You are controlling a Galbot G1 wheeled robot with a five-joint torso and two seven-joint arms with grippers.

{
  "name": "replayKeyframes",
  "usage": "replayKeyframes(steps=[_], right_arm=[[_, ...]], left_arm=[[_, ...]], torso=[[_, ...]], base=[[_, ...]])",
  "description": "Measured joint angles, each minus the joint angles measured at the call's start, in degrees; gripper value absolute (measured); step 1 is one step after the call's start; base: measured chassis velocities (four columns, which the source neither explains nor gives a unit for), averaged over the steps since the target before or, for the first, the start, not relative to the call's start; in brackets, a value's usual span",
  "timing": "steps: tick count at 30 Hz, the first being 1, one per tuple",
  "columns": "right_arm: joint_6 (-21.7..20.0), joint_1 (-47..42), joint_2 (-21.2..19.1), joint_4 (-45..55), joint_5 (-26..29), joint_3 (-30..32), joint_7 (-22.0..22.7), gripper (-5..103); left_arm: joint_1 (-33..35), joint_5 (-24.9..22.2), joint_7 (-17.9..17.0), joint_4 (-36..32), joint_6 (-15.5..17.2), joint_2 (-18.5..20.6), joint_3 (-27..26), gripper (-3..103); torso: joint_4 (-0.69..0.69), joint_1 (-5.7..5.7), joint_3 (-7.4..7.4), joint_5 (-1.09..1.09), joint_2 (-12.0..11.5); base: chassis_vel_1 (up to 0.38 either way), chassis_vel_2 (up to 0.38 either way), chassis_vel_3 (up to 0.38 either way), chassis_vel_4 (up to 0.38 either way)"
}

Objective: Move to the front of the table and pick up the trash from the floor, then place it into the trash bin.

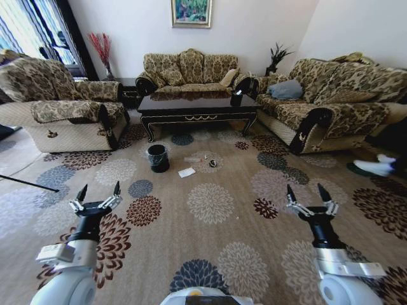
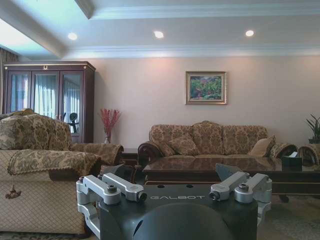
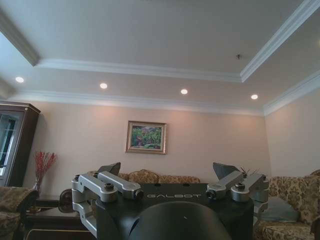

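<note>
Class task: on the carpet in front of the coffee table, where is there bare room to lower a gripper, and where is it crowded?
Bare carpet lies between the left gripper and right gripper, both open and held high. It is crowded just before the table: the trash bin, white paper and a small dark object sit close together.

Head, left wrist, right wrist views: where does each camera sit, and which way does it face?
Head: up high, looking down over carpet at the table, trash bin, left pincer and right pincer.
Left wrist: low, level, toward table; own pincer.
Right wrist: tilted toward ceiling; own pincer.
Shared: framed painting.
</note>
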Motion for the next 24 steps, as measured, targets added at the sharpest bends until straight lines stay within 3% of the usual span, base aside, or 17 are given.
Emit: replayKeyframes(steps=[11, 24], right_arm=[[-0.27, -1.61, -0.16, 4.12, 0.24, 1.21, -0.64, 100], [-1.00, -0.53, 0.17, -3.88, -4.90, -0.45, -0.89, 100]], left_arm=[[0.85, -0.85, -0.01, -0.10, 0.52, 0.07, -0.61, 100], [0.30, 2.04, -0.05, 3.52, -0.45, -0.23, 0.63, 100]], torso=[[0.00, -1.05, -1.64, -0.01, -2.68], [0.00, -2.21, -3.52, 0.01, -5.75]], base=[[0.000, 0.000, 0.000, 0.000], [0.000, 0.000, 0.000, 0.000]])
